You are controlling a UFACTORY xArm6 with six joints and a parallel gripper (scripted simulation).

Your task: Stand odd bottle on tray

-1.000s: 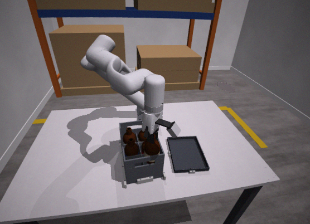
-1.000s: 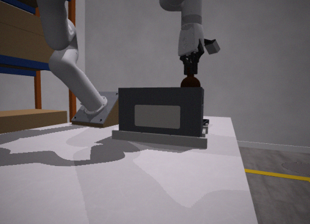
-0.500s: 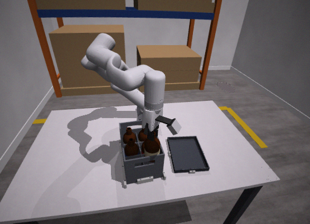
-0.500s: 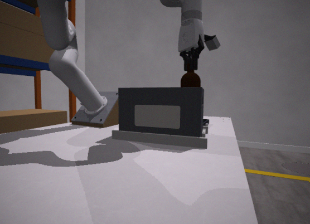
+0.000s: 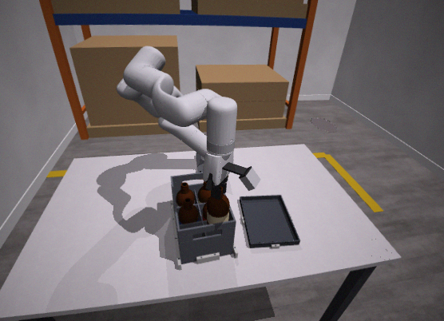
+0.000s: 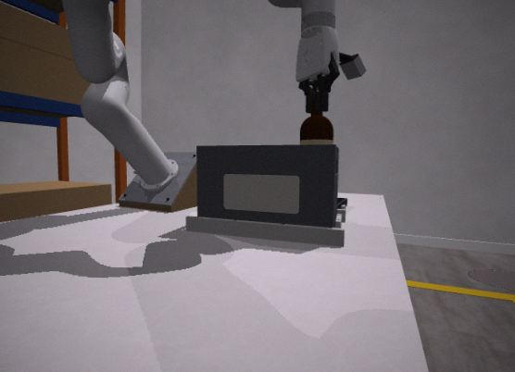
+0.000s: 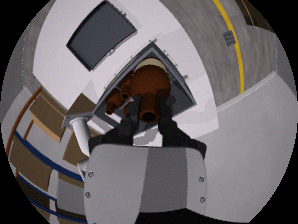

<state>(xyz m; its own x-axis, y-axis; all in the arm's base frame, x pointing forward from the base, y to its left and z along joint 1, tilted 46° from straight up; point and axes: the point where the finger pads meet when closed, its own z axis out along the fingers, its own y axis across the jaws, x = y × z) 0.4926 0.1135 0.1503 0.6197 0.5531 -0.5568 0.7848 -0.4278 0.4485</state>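
My gripper is shut on the neck of a brown bottle with a cream label. The bottle hangs upright, raised in the front right part of the crate. Its shoulder and upper label show above the rim; its lower part is hidden inside. Other brown bottles stand in the crate, one at the back left, one at the front left and one at the back. The dark tray is empty.
The tray lies right of the crate in the top view, with a gap of white table between them. Low pale stops sit at the crate's base. The arm's base stands behind the crate. A shelf with cartons is beyond the table.
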